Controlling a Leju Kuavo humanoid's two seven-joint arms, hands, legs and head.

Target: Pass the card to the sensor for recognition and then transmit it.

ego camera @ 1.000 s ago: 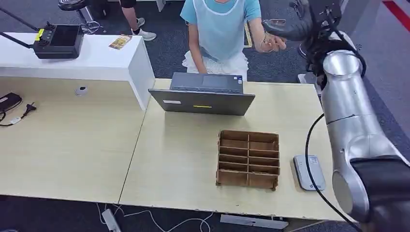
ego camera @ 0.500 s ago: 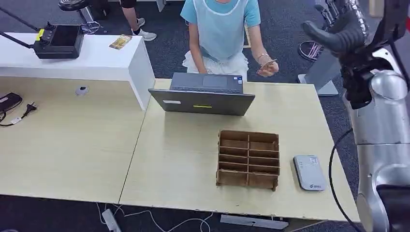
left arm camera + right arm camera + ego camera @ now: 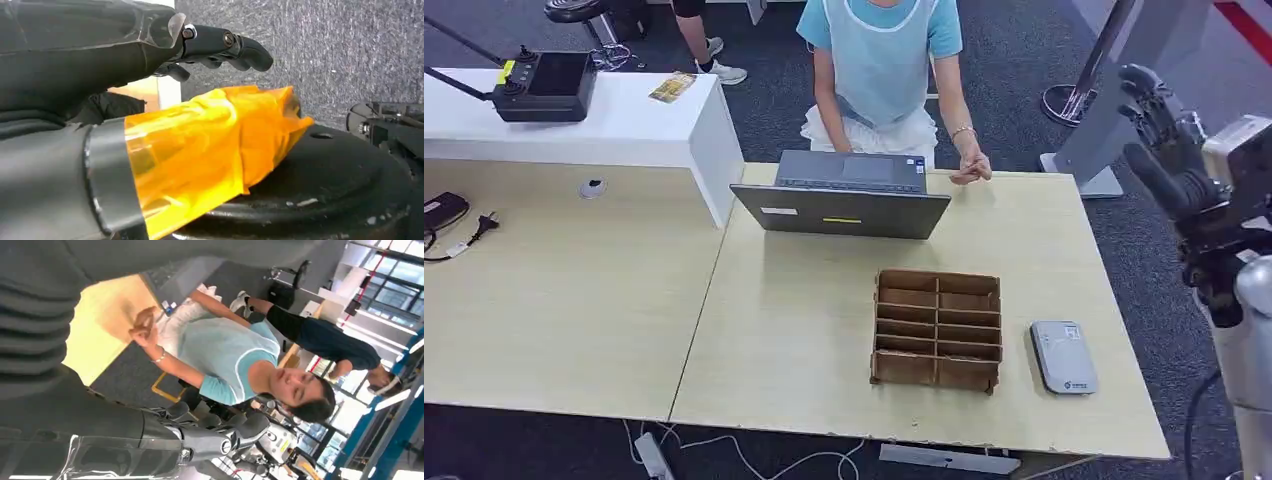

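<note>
Currently the left hand (image 3: 165, 55) hangs low by the robot's side, fingers loosely out, nothing in it. The right hand (image 3: 1164, 150) is up off the table's right edge, fingers spread wide, also empty.

Nearest on the table (image 3: 804, 330) is the grey sensor (image 3: 1064, 357), below the right hand and a bit inward of it. Just beside the sensor, further inward, is the cardboard divider box (image 3: 937, 328). Past that is the laptop (image 3: 844, 195), well apart from the hand. Furthest is the person's hand (image 3: 970, 170), resting at the table's far edge, across from the right hand. The card is most likely pinched there, but it's too small to confirm.

Risks, as a judgement:
- With the card at the far edge, the robot faces a long reach across and could clip the laptop lid.
- A thin card in wide-spread fingers means a weak pinch, so it could drop or twist at the handover.
- Coming down to the sensor, the hand could hit the box wall or shove the sensor off the table edge.
</note>
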